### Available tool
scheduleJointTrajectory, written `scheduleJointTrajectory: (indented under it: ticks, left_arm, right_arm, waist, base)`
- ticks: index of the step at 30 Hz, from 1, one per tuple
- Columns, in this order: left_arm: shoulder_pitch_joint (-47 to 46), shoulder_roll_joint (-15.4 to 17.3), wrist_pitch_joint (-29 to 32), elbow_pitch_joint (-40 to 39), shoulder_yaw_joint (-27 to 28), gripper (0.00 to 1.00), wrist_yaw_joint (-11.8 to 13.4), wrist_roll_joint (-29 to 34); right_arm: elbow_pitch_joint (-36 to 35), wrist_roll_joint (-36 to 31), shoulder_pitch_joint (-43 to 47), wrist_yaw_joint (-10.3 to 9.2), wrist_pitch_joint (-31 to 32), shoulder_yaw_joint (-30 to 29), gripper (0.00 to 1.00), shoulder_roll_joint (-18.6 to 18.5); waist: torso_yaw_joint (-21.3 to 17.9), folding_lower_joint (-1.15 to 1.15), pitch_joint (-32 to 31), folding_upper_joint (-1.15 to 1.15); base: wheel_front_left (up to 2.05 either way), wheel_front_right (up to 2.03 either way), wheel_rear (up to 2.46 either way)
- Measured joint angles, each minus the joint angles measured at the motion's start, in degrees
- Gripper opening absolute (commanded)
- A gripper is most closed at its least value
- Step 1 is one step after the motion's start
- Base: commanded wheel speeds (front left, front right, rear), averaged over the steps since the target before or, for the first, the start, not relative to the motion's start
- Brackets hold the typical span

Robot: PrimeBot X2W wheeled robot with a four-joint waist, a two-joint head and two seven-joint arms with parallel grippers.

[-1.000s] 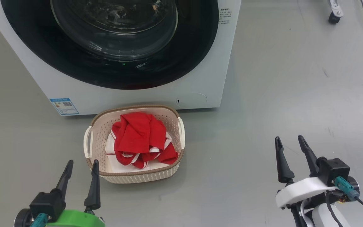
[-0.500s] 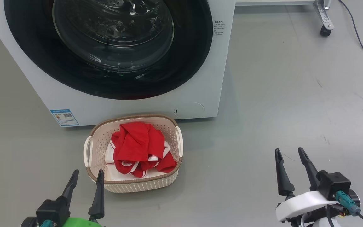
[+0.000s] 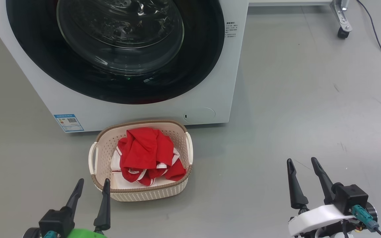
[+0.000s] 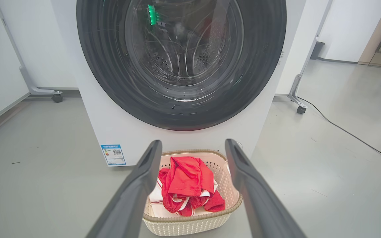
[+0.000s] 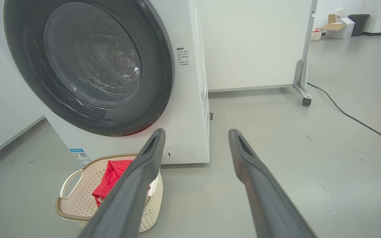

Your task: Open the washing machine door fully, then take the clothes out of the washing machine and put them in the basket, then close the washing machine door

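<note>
The clothes [image 3: 146, 155] lie in the basket [image 3: 144, 195] before the washing machine [image 3: 232, 66], whose door [image 3: 117, 43] looks shut. Left gripper [image 3: 93, 180] and right gripper [image 3: 301, 159] hang with fingers apart, empty; best confirm the door sits flush.

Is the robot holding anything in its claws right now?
No. The left gripper and right gripper are both open and empty; the clothes lie in the basket.
</note>
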Motion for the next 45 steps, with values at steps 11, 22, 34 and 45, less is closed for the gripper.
scheduleJointTrajectory:
  ticks: [11, 22, 34, 45]
  left_arm:
    - [0.0, 0.0, 0.0, -0.1, -0.3, 1.0, 0.0, 0.0]
    - [0.6, -1.0, 0.0, 4.1, -0.6, 0.0, 0.1, 0.0]
    - [0.8, -1.1, 1.6, 4.4, -0.2, 0.0, -0.1, -7.5]
    - [0.7, -1.1, 3.6, 4.2, 1.2, 0.0, -0.6, -15.9]
  right_arm:
    - [-0.9, 0.0, 1.0, -0.07, 0.0, 0.2, 1.0, 0.0]
    - [3.1, 0.0, 2.2, 0.02, 0.1, 0.3, 0.0, 0.8]
    - [2.6, 7.5, 3.0, 0.1, 0.6, 0.3, 0.0, 0.8]
    - [2.3, 16.5, 2.9, 0.1, 2.6, -1.5, 0.0, 0.7]
  waist:
    - [-0.1, 0.0, 0.3, 0.0]
    - [-0.1, 0.0, 0.4, 0.0]
    - [-0.2, 0.0, 0.1, 0.0]
    - [-0.2, 0.0, -0.3, 0.0]
  base:
    - [0.0, 0.0, 0.0]
    - [0.0, 0.0, 0.0]
    - [0.0, 0.0, 0.0]
    - [0.0, 0.0, 0.0]
